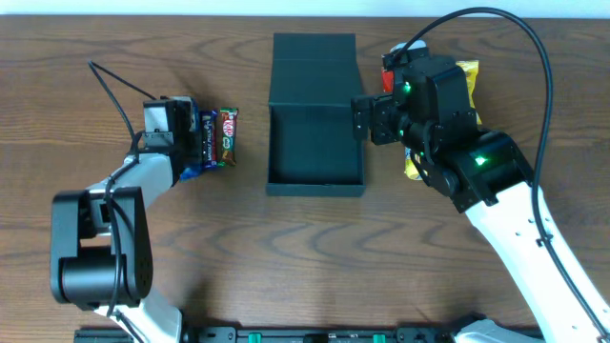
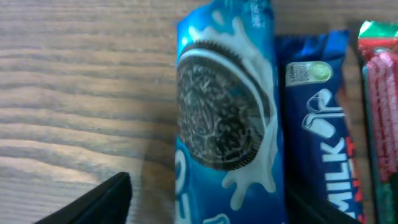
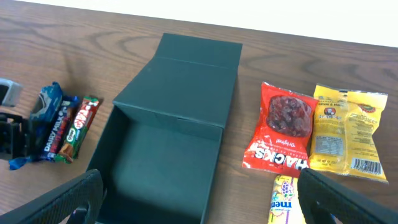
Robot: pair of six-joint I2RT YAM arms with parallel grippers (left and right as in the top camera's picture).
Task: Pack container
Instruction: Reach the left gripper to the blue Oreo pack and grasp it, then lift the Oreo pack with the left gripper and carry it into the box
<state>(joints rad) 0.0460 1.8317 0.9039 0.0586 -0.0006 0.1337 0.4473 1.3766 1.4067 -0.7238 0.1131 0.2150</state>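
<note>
The left pincer (image 2: 208,194) stands spread wide over a blue Oreo packet (image 2: 227,118), holding nothing. One dark fingertip (image 2: 109,199) sits clear of the wrapper's edge above the bare wooden table (image 2: 74,93). A dark blue milk bar (image 2: 320,124) lies just beside the packet at the pincer's other finger, with a red-and-green bar (image 2: 379,106) just beyond it. The right pincer (image 3: 199,177), fingers likewise far apart and empty, hangs at the right wall of the container (image 3: 168,149). The container sits open between the two pincers, its flap lid (image 3: 186,74) folded back toward the table's far edge. On the right pincer's outer side, away from the container, a red snack packet (image 3: 283,130) and a yellow packet (image 3: 345,127) lie side by side, with a small yellow wrapper (image 3: 283,202) near its finger.
</note>
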